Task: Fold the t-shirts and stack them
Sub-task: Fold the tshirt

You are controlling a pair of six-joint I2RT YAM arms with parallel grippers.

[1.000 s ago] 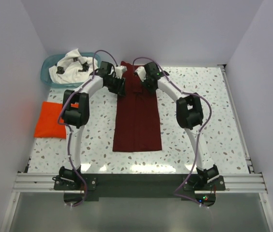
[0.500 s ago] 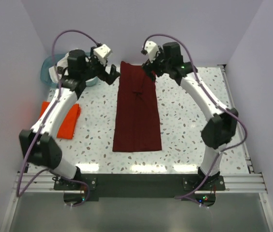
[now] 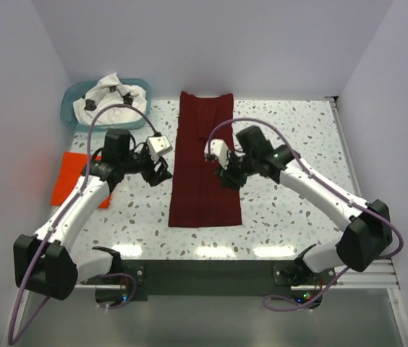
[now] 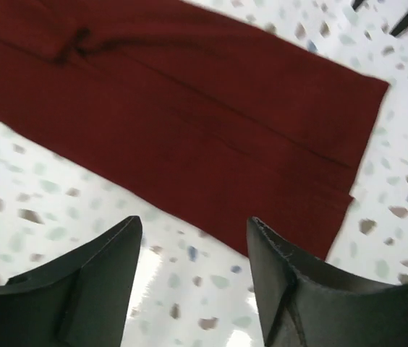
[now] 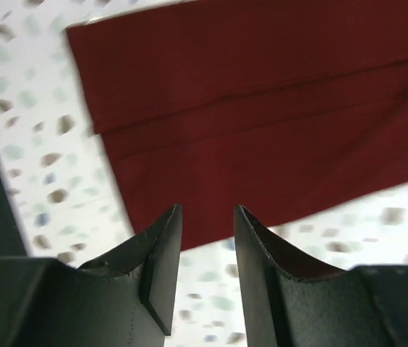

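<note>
left gripper [image 4: 193, 231]: jaws apart, wide gap, nothing between them. it hovers just off the 9 o'clock long edge of the maroon t-shirt [image 4: 189, 130], speckled tabletop [image 3: 298, 144] showing under the tips.

right gripper [image 5: 207, 217]: jaws apart but only narrowly, also empty. its tips sit over the shirt's 3 o'clock edge, right at the cloth border.

top view: the maroon shirt lies flat at table centre as a long strip running 12 to 6, side panels already folded in (seam lines show in both wrist views). both claws flank it about mid-length. the orange-red t-shirt [image 3: 66, 181] lies folded at 9 o'clock, partly hidden by the left arm. the white printed t-shirt [image 3: 110, 94] is heaped unfolded in the teal basket [image 3: 69, 108] at 10 to 11 o'clock.

judgement: the lengthwise folds look done; the cross fold is not.

risks from here:
- pinching only the top layer at either edge would lift a flap and undo the side fold.
- the right gap is small; it may ride over the doubled cloth rather than take it.
- the two claws differ in spread, so uneven grips could skew the strip.
- tips pressed into the table could drag the shirt and wrinkle it.
- the left forearm is over the orange-red shirt and could disturb it.
</note>
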